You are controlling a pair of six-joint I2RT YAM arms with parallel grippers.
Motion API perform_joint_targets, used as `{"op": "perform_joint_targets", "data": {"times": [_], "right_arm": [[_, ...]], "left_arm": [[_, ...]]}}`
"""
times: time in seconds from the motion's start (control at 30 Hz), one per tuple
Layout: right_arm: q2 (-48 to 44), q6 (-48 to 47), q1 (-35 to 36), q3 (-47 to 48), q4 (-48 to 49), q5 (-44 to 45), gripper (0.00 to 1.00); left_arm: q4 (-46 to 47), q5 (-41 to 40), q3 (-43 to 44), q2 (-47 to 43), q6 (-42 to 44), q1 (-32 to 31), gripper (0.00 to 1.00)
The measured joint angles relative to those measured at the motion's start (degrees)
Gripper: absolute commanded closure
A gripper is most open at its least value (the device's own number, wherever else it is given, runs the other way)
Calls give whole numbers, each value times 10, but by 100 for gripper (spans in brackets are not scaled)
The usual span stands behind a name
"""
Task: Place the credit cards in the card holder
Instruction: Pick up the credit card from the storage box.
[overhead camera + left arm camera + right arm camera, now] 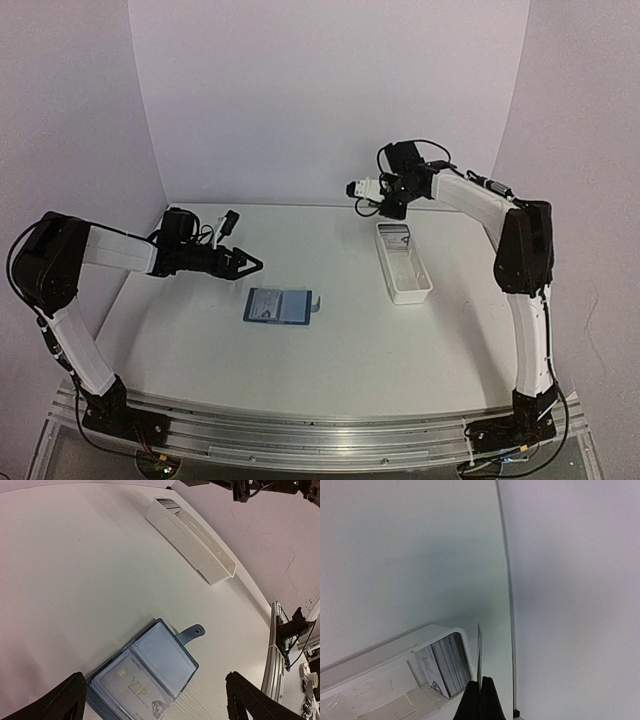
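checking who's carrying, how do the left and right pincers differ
The left pincer is open and empty; the right pincer is shut on a thin card. The left hovers low beside the open dark-blue folding card holder; the right hovers higher, by the far end of the long white plastic tray. Both are black.

Dark-blue card holder point(142, 675) open flat on tabletop point(75, 580), VIP card point(132, 690) inside, more cards point(445, 669) in tray point(380, 665), one card point(479, 645) in right tool point(480, 681)

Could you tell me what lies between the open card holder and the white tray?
Only bare white tabletop, between the dark-blue folding card holder and the long white tray; the top external view shows it.
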Motion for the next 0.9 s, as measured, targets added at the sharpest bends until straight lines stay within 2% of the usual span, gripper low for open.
{"op": "perform_joint_targets", "data": {"times": [0.13,0.2,0.3,0.4,0.53,0.7,0.8,0.9], "right_arm": [[-6,141,16,90,10,-47,100],[-26,237,30,94,49,-93,100],[-69,402,57,34,152,-184,100],[-110,559,83,-87,307,-277,100],[-109,713,108,-171,445,-382,100],[-99,840,122,-198,577,-477,100],[-99,879,130,-202,629,-504,100],[-99,899,139,-207,662,-516,100]], "left_arm": [[3,8,0,-16,7,0,14],[7,22,5,-24,4,0,14],[26,53,19,-34,-7,2,10],[47,89,33,-46,-20,4,4],[69,133,43,-64,-26,8,4],[113,180,70,-68,-62,11,13],[150,204,73,-68,-106,11,19],[193,227,74,-68,-159,11,20]]}}
